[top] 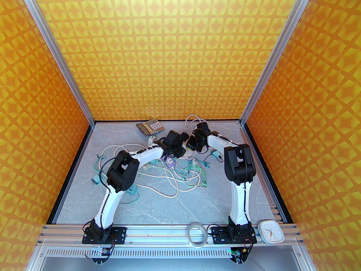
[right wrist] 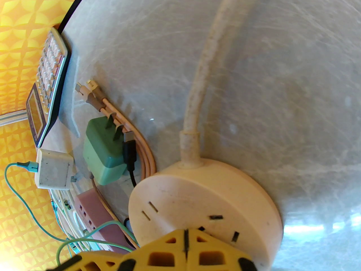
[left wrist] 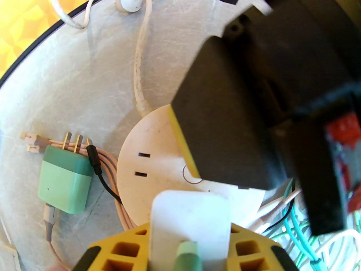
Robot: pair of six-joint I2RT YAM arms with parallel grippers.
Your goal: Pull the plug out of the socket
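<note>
A round cream socket lies flat on the grey table, its thick cord running away from it. My left gripper is shut on a white plug with a green cable end, right over the socket's near edge. The plug hides its own prongs, so I cannot tell whether they sit in the slots. My right gripper is shut and presses its yellow tips on top of the socket. Its black finger covers the socket's right half. Both grippers meet at the back middle of the table.
A green adapter with peach cables lies left of the socket. Further left are a white adapter, a pink power strip and a calculator. Tangled cables cover the table's middle. A tape roll and a clock sit at the near edge.
</note>
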